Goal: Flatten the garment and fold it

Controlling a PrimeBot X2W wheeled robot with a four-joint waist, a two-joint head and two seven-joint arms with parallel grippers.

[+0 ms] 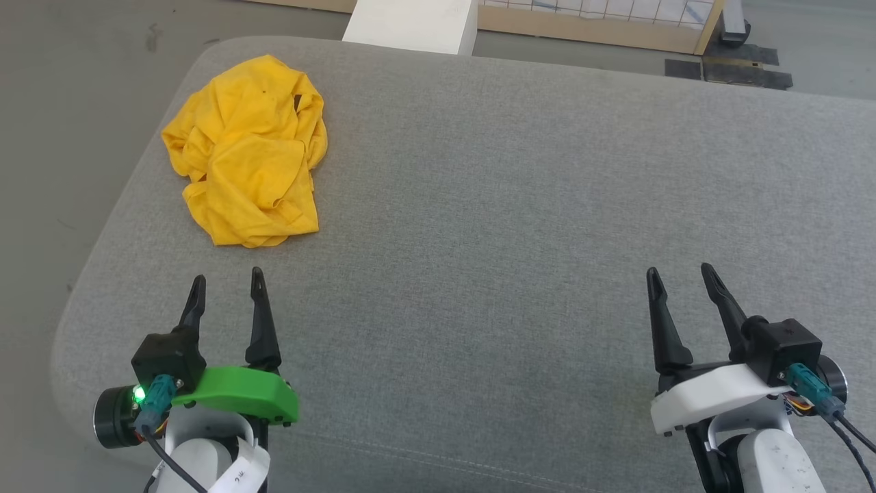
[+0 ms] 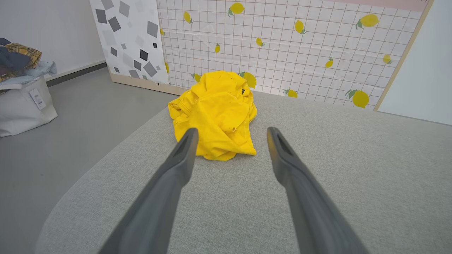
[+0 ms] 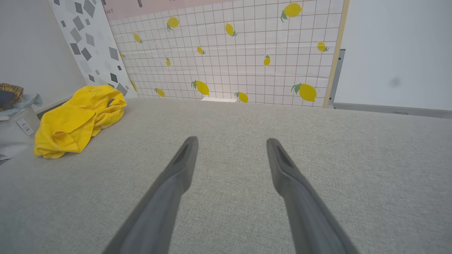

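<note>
Lying crumpled far left on your counter: garment | left gripper apart, empty | right gripper apart, empty

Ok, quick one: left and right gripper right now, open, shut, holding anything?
Left gripper: open, holding nothing, just short of the crumpled yellow T-shirt.
Right gripper: open, holding nothing, over the grey fabric surface.

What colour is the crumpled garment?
The garment is mustard yellow, seen best in the left wrist view.
</note>
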